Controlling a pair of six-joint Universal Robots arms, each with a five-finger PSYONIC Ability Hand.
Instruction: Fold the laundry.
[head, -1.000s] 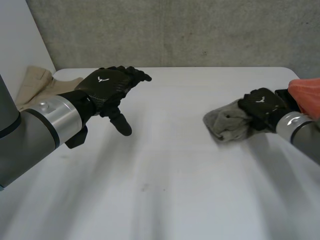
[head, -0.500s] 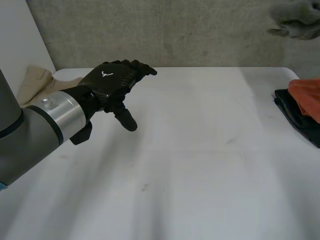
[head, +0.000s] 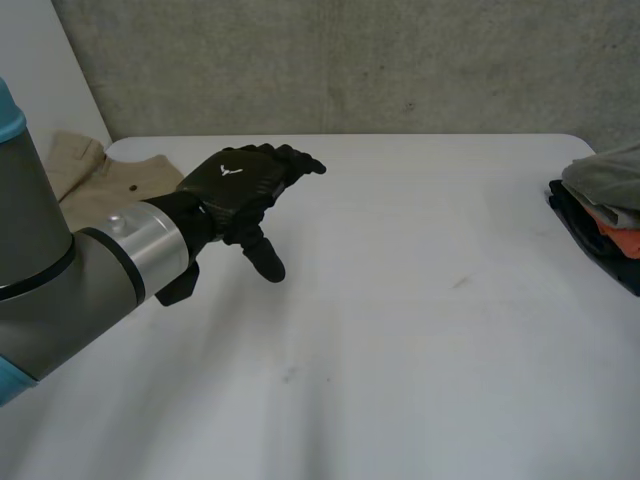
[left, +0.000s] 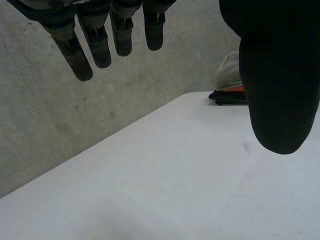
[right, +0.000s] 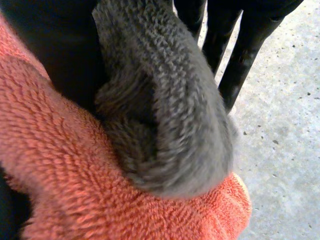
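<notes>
A fluffy grey towel (head: 605, 172) lies bunched on top of a small pile at the right edge of the frame. Under it is an orange towel (head: 625, 240), and at the bottom a folded dark cloth (head: 590, 235). A beige garment (head: 95, 180) lies crumpled at the upper left.

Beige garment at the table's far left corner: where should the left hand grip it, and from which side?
On the beige garment, probably the flat edge lying on the table, nearest the open left hand, reached from the table's middle. Toward the corner it bunches up, where a clean pinch looks harder.
</notes>
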